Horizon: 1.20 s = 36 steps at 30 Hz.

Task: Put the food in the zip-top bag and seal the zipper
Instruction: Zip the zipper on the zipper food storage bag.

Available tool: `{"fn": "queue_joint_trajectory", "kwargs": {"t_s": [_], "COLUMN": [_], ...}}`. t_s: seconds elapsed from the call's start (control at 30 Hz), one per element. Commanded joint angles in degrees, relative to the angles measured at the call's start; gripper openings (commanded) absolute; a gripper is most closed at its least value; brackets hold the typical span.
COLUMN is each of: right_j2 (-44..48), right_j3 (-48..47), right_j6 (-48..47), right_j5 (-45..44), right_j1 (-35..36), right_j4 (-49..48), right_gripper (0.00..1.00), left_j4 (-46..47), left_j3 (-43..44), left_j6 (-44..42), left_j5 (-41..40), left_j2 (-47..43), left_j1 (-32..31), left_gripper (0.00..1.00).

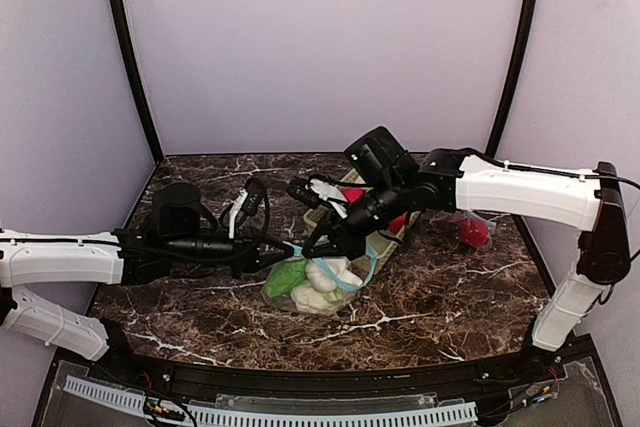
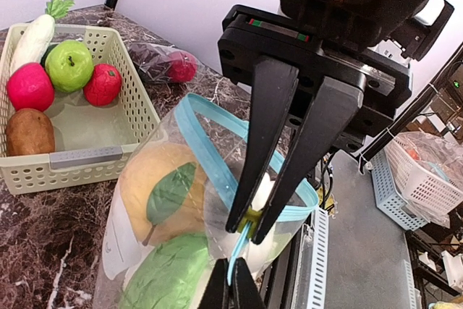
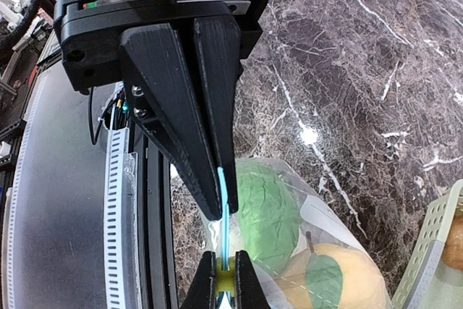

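The zip-top bag (image 1: 312,285) lies on the dark marbled surface (image 1: 190,319) near the front middle. It is clear with a blue zipper (image 2: 210,153). Through the plastic show a yellow fruit with a green leaf (image 2: 155,186), a green leafy vegetable (image 2: 168,278) and a white cauliflower (image 1: 322,287).

Both pincers meet at the bag's top edge. The left pincer (image 2: 231,291), reaching in from 9 o'clock, is clenched on the blue zipper strip. Just beside it the right pincer (image 2: 249,226), coming from 2 o'clock, is clenched on the same strip where a small yellow-green piece (image 2: 250,216) sits between its fingertips. Beyond the two grips, the left wrist view shows the zipper tracks parted in a loop, so the mouth stands open there.

At about 1 o'clock from the bag stands a pale green lattice basket (image 2: 134,99), largely hidden under the right arm in the overhead view. It holds a green apple (image 2: 69,65), two red fruits (image 2: 30,86) (image 2: 102,84), a brown potato (image 2: 30,132) and a white radish with a green top (image 2: 32,40).

Further off, at 3 o'clock from the basket, a red item (image 2: 181,67) lies wrapped in clear plastic.
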<state>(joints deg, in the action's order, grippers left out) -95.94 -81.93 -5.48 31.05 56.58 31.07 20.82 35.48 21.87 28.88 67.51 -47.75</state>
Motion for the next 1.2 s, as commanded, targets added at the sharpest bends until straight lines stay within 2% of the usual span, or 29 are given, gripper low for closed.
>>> {"fn": "queue_joint_trajectory", "kwargs": {"t_s": [0.0, 0.47, 0.63, 0.83, 0.97, 1.07, 1.17], "right_j2": [3.06, 4.67, 4.54, 4.64, 6.58, 8.60, 8.66], "right_j3": [3.51, 7.01, 6.81, 5.40, 6.02, 7.53, 7.84], "right_j6": [0.30, 0.29, 2.12, 9.32, 10.28, 10.82, 13.11], "right_j5": [-1.44, -3.01, -2.14, -3.48, -4.27, -6.88, -8.90], "right_j1": [-0.98, -1.47, -1.47, -1.39, -0.90, -0.93, -0.89], "right_j4": [7.93, 11.31, 9.18, 4.28, 3.48, 3.44, 4.09], "right_gripper": [0.00, 0.00, 0.00, 0.21, 0.55, 0.59, 0.56], "left_j4": [-2.64, -3.99, -2.48, 0.51, 0.93, 0.71, 1.18], "left_j3": [-0.77, -2.33, -3.64, -4.92, -5.14, -5.16, -5.59], "left_j6": [-0.85, -0.76, -0.48, 0.06, -0.17, -0.32, 0.06], "left_j5": [-5.59, -5.47, -3.24, 3.39, 4.08, 3.53, 2.84], "left_j2": [-3.13, -5.32, -4.59, -0.83, -0.32, -0.61, -0.86], "left_j1": [3.32, 6.14, 6.24, 6.26, 6.28, 6.24, 6.21], "left_gripper": [0.01, 0.01, 0.01, 0.01, 0.01, 0.01, 0.01]}}
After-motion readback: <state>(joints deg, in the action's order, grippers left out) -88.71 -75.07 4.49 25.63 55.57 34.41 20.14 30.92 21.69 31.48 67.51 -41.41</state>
